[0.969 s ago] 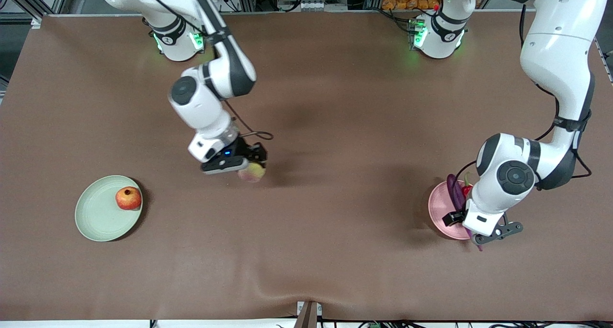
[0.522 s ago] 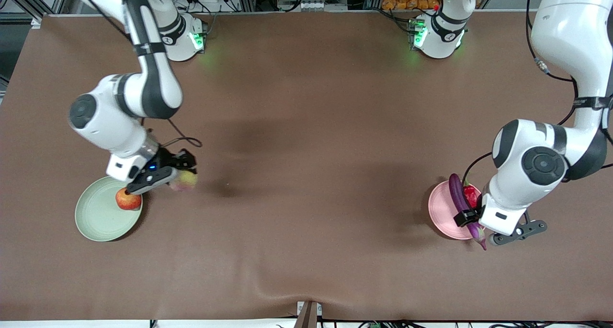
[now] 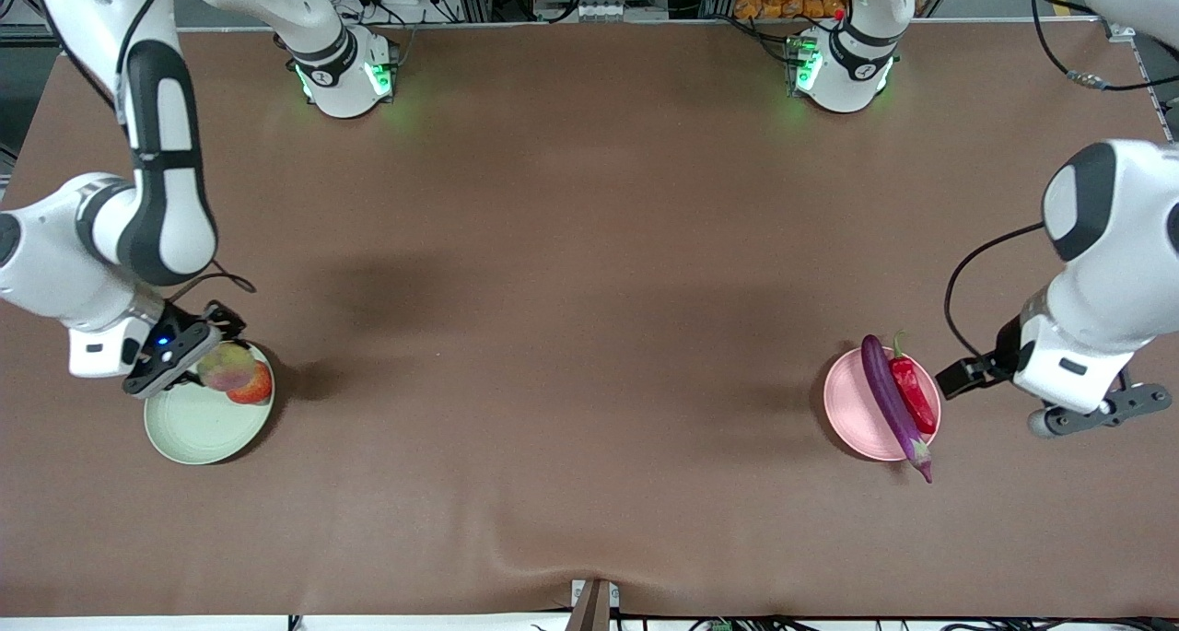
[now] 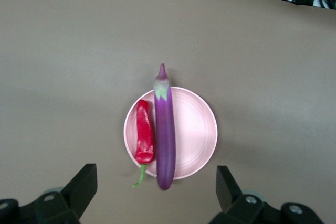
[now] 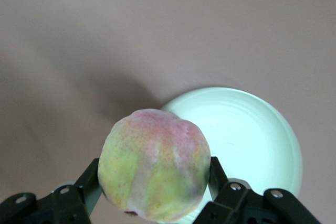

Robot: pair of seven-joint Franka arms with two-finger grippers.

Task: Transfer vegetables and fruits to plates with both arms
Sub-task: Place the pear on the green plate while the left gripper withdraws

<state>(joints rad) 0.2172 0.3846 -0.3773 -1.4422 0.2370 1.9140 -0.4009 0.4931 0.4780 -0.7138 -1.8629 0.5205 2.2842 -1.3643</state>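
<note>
My right gripper [image 3: 198, 359] is shut on the pale yellow-pink ribbed fruit [image 3: 224, 366] and holds it over the pale green plate [image 3: 184, 433]. The pomegranate [image 3: 256, 390] lies on that plate, partly covered by the fruit. In the right wrist view the fruit [image 5: 155, 163] sits between the fingers [image 5: 218, 174], with the green plate [image 5: 257, 135] below. The purple eggplant [image 3: 889, 405] and the red chili [image 3: 914, 391] lie side by side on the pink plate [image 3: 849, 405]. My left gripper [image 3: 974, 371] is open and empty, up beside that plate. Its wrist view shows the eggplant [image 4: 165, 129], the chili [image 4: 144, 137] and the plate [image 4: 197, 129].
The eggplant's stem end [image 3: 921, 465] sticks out over the pink plate's rim toward the front camera. The brown table cover [image 3: 589, 336] lies bare between the two plates. The arm bases [image 3: 341, 69] stand along the table's edge farthest from the camera.
My right arm has carried the ribbed fruit from the table's middle to over the green plate. My left gripper has drawn away from the pink plate, uncovering the eggplant and chili.
</note>
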